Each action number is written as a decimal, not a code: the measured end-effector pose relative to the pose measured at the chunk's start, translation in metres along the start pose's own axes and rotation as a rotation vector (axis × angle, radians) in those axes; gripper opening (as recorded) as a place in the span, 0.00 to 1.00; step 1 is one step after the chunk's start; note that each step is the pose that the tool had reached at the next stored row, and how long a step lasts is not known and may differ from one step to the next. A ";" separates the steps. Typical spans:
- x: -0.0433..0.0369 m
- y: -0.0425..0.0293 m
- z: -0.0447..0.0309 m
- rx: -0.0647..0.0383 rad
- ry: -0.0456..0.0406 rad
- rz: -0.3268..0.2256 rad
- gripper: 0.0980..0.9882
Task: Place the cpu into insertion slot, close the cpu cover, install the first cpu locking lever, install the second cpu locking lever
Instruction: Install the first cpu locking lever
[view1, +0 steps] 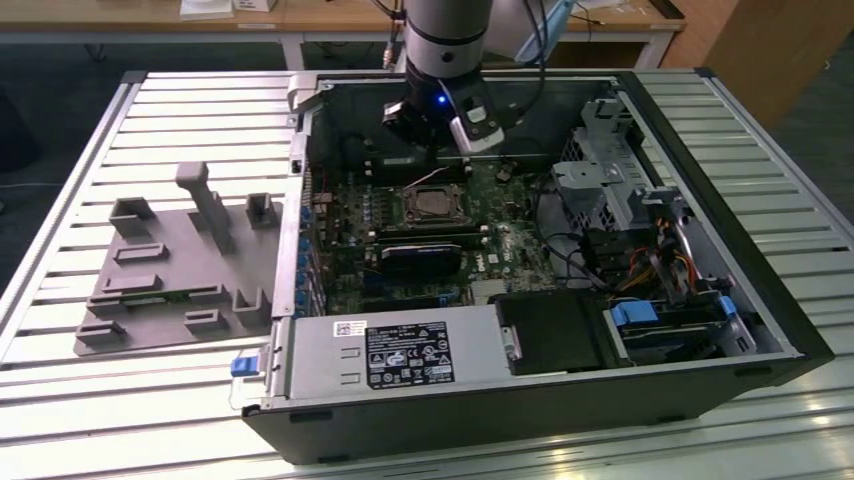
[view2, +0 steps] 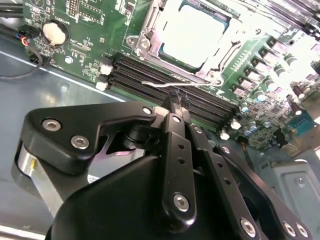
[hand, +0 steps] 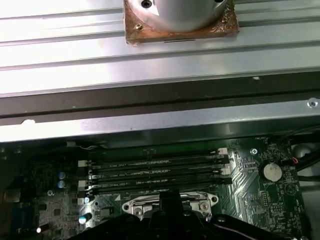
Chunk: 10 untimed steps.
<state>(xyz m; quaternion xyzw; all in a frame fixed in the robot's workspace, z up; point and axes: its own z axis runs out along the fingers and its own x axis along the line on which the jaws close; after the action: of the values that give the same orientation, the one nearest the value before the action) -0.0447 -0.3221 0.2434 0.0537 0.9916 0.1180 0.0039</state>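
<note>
- On a slatted metal table (view1: 80, 130), an open black computer case (view1: 534, 410) is laid on its side; wooden desks (view1: 334, 12) are seen at the far end of the room.
- To the exterior view's left of the case, a grey moulded tray (view1: 174, 290) is set on the slats.
- A printed label (view1: 407, 352) is stuck on the power supply (view1: 320, 355) by the near wall.
- The gripper (view2: 178, 101) is held over the far part of the green board (view2: 90, 20), fingers fully shut, tips at a thin wire lever (view2: 155, 84); the lever is not pinched.
- The chip (view2: 192, 32) is seated in the socket (hand: 132, 205), with the cover frame (view2: 176, 61) around it.
- In the first wrist view, long memory slots (hand: 155, 172), a round battery (hand: 272, 171) and a round silver base (hand: 180, 10) on the slats beyond the case are taken in.
</note>
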 end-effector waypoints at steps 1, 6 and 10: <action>0.0007 -0.0003 0.0007 -0.001 -0.0065 -0.002 0.00; 0.0059 -0.0017 0.0041 -0.003 -0.0411 -0.010 0.00; 0.0088 -0.0030 0.0084 -0.003 -0.0580 -0.014 0.00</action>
<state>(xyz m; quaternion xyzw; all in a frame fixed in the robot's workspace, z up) -0.0536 -0.3221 0.2345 0.0502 0.9912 0.1180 0.0335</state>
